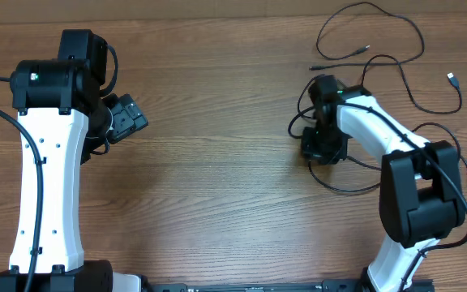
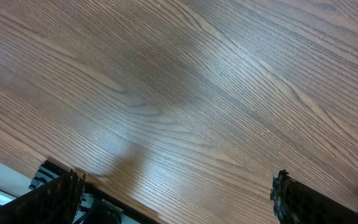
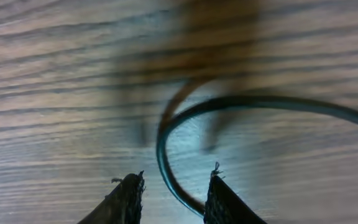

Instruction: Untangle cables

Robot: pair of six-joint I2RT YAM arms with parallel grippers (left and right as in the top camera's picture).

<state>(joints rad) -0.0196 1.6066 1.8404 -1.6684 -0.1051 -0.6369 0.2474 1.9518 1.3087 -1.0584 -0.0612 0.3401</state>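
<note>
loosely, the right gripper [image 3: 174, 190] straddles a cable [image 3: 260, 101] on the table [image 3: 42, 93].

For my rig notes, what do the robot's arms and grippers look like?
The left arm and right arm have white links between black joint housings, thin black wires running along them, and a small green light each. The left gripper and right gripper are black, with dark rough-edged fingers.
</note>
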